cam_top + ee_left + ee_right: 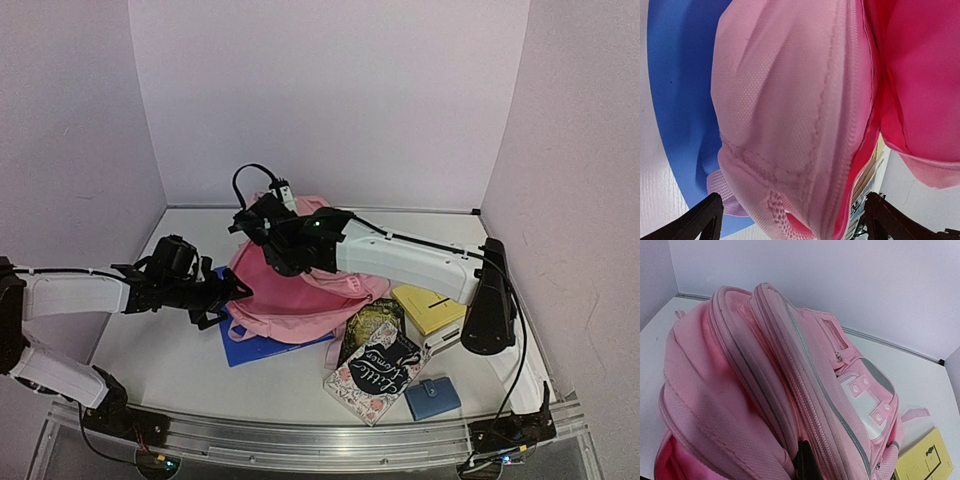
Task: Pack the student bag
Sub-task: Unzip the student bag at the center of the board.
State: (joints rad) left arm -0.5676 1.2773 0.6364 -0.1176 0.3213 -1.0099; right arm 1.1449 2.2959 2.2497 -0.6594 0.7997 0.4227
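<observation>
Your student bag [300, 298] lies in the middle of the white table [180, 370], with its near left part resting on a blue folder [250, 348]. Your right gripper [258, 230] sits at the bag's far end. In the right wrist view its fingers [805, 465] are clenched on a ridge of pink fabric beside the zip, and the grey trim and front pocket run off to the right. Your left gripper [228, 297] is at the bag's left edge, low over the folder. In the left wrist view its 2 fingers [702, 220] stand wide apart, released, with a stitched pink corner of the bag between them. You cannot tell whether that corner touches either finger. Just right of the bag lies a dark book [372, 322] with a gold pattern, and nearer the arms a floral book [378, 375]. A yellow book [428, 308] lies beside them under the right arm, and a small blue wallet [432, 398] sits near the front edge
</observation>
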